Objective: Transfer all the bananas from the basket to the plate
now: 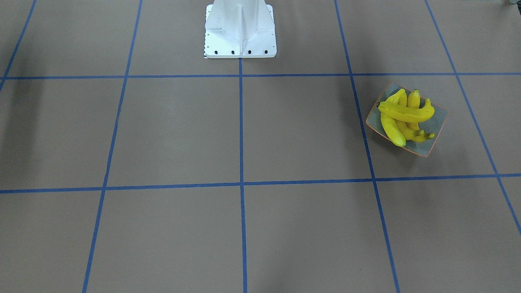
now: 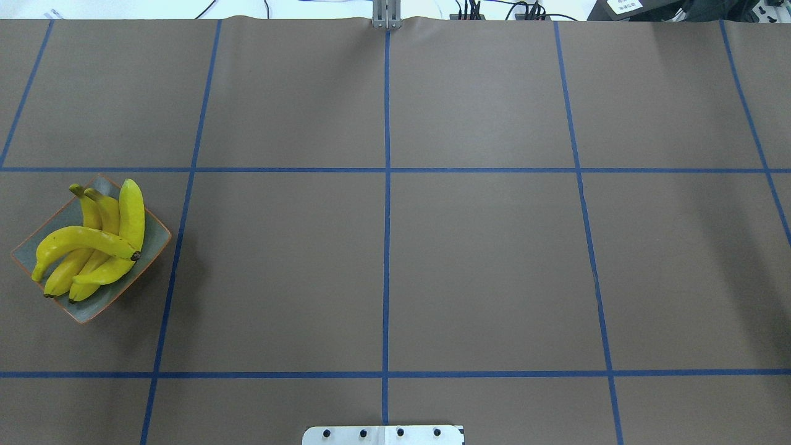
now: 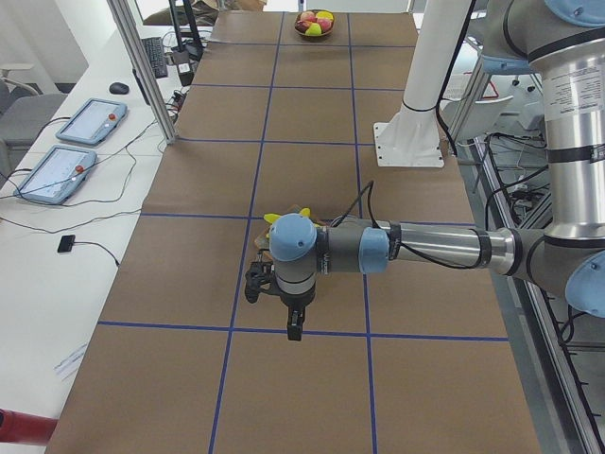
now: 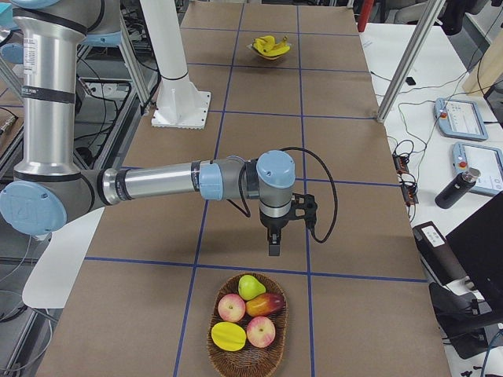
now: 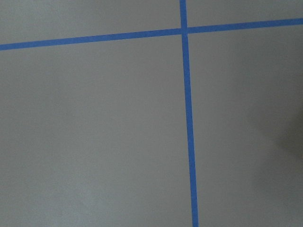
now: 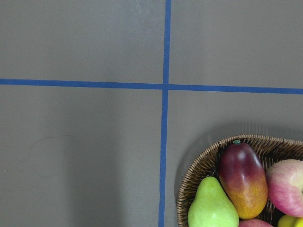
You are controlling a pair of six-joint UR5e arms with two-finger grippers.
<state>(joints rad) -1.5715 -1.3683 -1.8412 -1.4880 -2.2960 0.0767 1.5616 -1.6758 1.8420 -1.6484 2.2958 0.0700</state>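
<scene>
Several yellow bananas (image 1: 407,114) lie piled on the square grey-blue plate (image 1: 438,120) with the orange rim. In the overhead view the bananas (image 2: 93,244) and the plate (image 2: 154,238) are at the table's left. My left gripper (image 3: 295,326) shows only in the exterior left view, hanging over the table near the plate, whose bananas (image 3: 274,218) peek out behind the arm. My right gripper (image 4: 273,245) shows only in the exterior right view, hanging over the table beside the wicker basket (image 4: 212,322). I cannot tell whether either gripper is open or shut.
The basket holds apples, a pear (image 4: 250,287), a mango and a yellow fruit; its rim (image 6: 189,179) shows in the right wrist view. The white robot base (image 1: 240,32) stands at the table's middle edge. Blue tape lines grid the brown table.
</scene>
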